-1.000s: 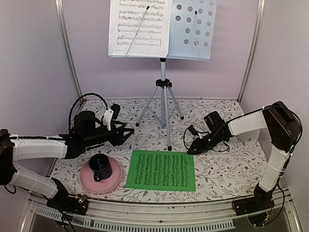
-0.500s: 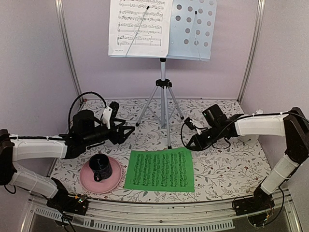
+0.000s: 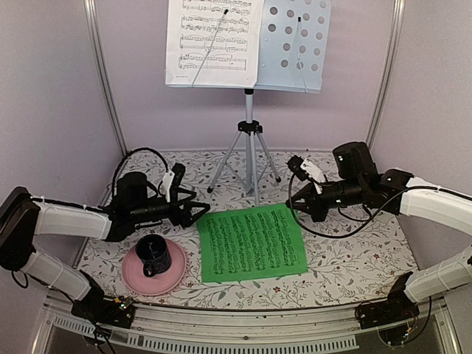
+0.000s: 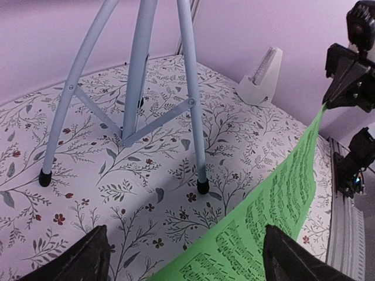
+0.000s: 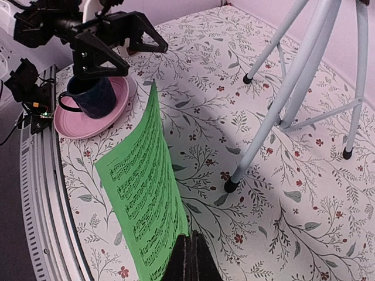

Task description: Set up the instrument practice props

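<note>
The pale-blue music stand (image 3: 295,44) is carrying the white sheet of music (image 3: 212,40) at the table's (image 3: 346,258) back, while the green sheet of music (image 3: 251,243) is slanting up in front — its right edge pinched in the closed right gripper (image 3: 299,205) — and the left gripper (image 3: 198,214) is gaping wide, empty, at its left edge.

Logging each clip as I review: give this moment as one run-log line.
item: green sheet | right gripper: shut on its corner | left gripper: open near opposite edge | white sheet: on music stand
</note>
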You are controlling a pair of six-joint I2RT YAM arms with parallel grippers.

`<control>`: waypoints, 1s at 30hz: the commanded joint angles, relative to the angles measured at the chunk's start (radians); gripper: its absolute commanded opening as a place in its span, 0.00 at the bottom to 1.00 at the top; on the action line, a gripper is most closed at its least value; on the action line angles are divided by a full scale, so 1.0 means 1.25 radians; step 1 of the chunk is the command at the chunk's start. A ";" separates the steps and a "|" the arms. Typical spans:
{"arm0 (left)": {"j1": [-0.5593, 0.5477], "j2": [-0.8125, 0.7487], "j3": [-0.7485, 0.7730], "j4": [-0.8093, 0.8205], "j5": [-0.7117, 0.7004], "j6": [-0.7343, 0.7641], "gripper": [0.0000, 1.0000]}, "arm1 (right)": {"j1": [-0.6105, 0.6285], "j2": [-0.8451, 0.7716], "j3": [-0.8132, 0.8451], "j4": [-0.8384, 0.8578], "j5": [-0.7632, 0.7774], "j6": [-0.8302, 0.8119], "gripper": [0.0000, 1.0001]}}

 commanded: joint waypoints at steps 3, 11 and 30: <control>0.034 -0.015 -0.072 0.111 0.032 0.035 0.91 | 0.024 -0.090 -0.015 -0.013 0.030 -0.086 0.00; 0.029 -0.026 -0.137 0.239 0.180 0.050 0.74 | 0.024 -0.165 -0.005 -0.015 0.061 -0.125 0.00; -0.042 -0.111 0.007 0.063 0.117 0.089 0.00 | 0.024 -0.181 0.016 -0.051 0.147 -0.128 0.51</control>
